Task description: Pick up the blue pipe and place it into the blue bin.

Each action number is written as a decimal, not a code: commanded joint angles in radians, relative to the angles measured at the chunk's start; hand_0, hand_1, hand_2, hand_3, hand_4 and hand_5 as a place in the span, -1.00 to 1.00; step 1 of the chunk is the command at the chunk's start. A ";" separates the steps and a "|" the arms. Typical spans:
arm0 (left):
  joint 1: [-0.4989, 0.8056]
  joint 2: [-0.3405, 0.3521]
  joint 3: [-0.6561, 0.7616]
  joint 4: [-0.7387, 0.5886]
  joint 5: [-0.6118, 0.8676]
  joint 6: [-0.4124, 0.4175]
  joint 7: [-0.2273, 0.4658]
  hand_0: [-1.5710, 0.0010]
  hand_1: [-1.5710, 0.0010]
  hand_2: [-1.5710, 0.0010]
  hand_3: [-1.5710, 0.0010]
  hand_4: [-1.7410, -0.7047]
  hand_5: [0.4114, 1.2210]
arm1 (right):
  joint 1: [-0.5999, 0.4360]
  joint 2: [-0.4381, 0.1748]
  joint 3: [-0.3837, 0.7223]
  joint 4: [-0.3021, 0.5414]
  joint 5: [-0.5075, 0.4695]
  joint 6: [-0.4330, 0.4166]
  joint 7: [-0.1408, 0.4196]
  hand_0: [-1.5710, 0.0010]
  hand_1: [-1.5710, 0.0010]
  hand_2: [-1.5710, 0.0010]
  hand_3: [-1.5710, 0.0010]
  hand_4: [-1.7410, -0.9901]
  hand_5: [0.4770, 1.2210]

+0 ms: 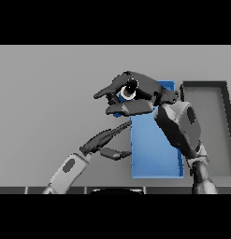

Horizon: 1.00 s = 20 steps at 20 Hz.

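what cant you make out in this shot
- Head view: much of the blue bin is covered by the right hand and its arm.
- Blue pipe: only partly visible, held end-on in the right hand, with bits of blue between the fingers.
- Dark tray: cut off by the right edge.
- Left hand: nothing visibly held.

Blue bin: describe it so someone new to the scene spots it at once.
Start at the grey table and look to its right half, where two trays sit side by side. The blue bin is the one nearer the middle, partly under the right hand. Its bright blue colour sets it apart from the dark grey tray to its right.
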<state>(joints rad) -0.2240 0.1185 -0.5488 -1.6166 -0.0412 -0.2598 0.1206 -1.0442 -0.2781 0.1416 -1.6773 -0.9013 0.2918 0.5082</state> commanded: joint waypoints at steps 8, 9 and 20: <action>0.004 0.007 0.004 -0.011 0.004 -0.001 0.013 1.00 1.00 1.00 1.00 0.65 -0.83 | -0.009 -0.094 -0.122 0.314 0.184 -0.023 -0.012 -1.00 -1.00 -1.00 -1.00 -0.35 1.00; 0.009 0.012 0.005 -0.013 0.001 -0.001 -0.002 1.00 1.00 1.00 1.00 0.66 -0.83 | 0.026 -0.098 -0.133 0.354 0.208 -0.015 -0.026 -1.00 -1.00 -1.00 -1.00 -0.35 1.00; 0.005 0.006 0.004 -0.007 -0.011 0.007 0.006 1.00 1.00 1.00 1.00 0.67 -0.83 | 0.345 -0.115 -0.111 0.428 0.398 -0.140 0.102 -1.00 -1.00 -1.00 -1.00 -0.36 1.00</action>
<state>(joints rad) -0.2189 0.1249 -0.5448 -1.6239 -0.0524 -0.2521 0.1279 -0.6985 -0.3939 0.0306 -1.2488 -0.5008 0.1552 0.6095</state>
